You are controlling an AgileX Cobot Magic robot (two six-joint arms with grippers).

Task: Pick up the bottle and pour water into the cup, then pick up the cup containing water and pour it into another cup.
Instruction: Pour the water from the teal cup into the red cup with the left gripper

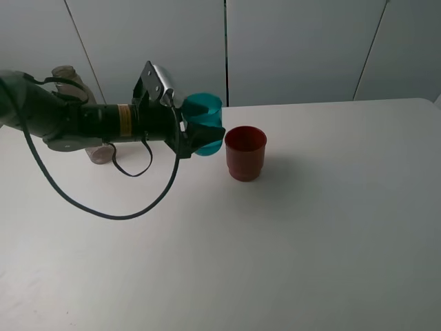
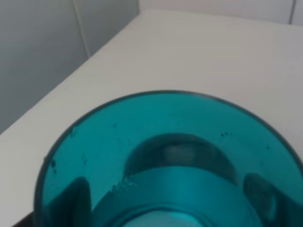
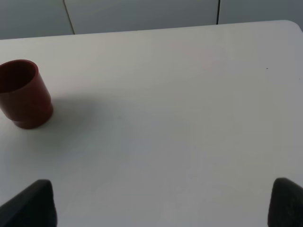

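One pour seems left: left pincer point(image 1: 203, 133) clamps translucent teal plastic tumbler point(image 1: 209, 109) beside opaque dark-red plastic cup point(image 1: 244, 153); right pincer point(image 3: 158, 207) apart.

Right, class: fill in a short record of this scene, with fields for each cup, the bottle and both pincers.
red cup: standing on the table, untouched
teal cup: gripped by left pincer, close beside the red cup
bottle: behind the left arm, partly hidden
right pincer: open, holding nothing
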